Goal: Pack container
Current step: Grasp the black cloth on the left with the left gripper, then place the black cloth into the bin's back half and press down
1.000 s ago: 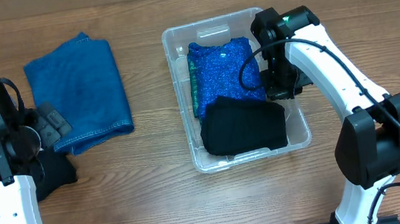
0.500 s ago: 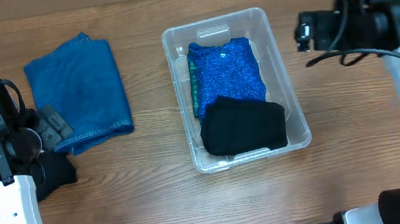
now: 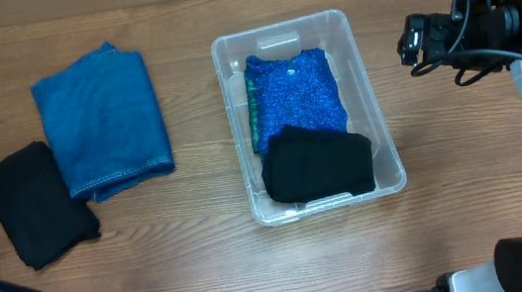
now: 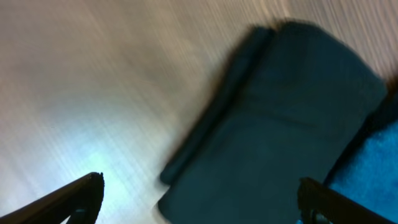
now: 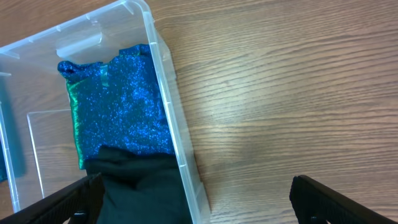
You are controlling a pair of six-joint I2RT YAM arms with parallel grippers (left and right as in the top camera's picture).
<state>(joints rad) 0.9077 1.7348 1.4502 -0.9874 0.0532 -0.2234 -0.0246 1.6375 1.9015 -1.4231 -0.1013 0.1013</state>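
**Change noted.** The right end effector [image 5: 199, 202] has withdrawn from the clear rectangular plastic container [image 3: 276, 27]. It now hangs off the bin's 2 o'clock corner, above the bare wooden worktop [image 3: 206, 262]. Its fingers stand wide apart with nothing between them. The left end effector [image 4: 202, 202] has pulled back toward 8 o'clock, uncovering a loose black folded cloth [image 3: 37, 205] that its arm had masked. The left wrist view is blurred, but its fingers also show spread wide and empty over that cloth.

**Container.** It sits at the centre of the worktop, long axis running 12 to 6 o'clock. A sparkly blue folded fabric [image 3: 294, 92] fills the 12 o'clock end. A packed black folded cloth [image 3: 318, 164] fills the 6 o'clock end and laps over the blue one's near edge.

**Assessment.** The right-side placement appears complete. Two items are packed and two are outstanding.

**Surroundings.** A plain blue folded cloth [image 3: 103, 120] lies at 9 o'clock of the container, well apart from it. The loose black folded cloth lies at 8 o'clock, touching the blue cloth's edge.

**Obstructions.** Nothing lies between these cloths and the bin. The bin floor is largely covered, so the remaining items will likely have to stack on top. The 9 o'clock wall must be cleared on entry.
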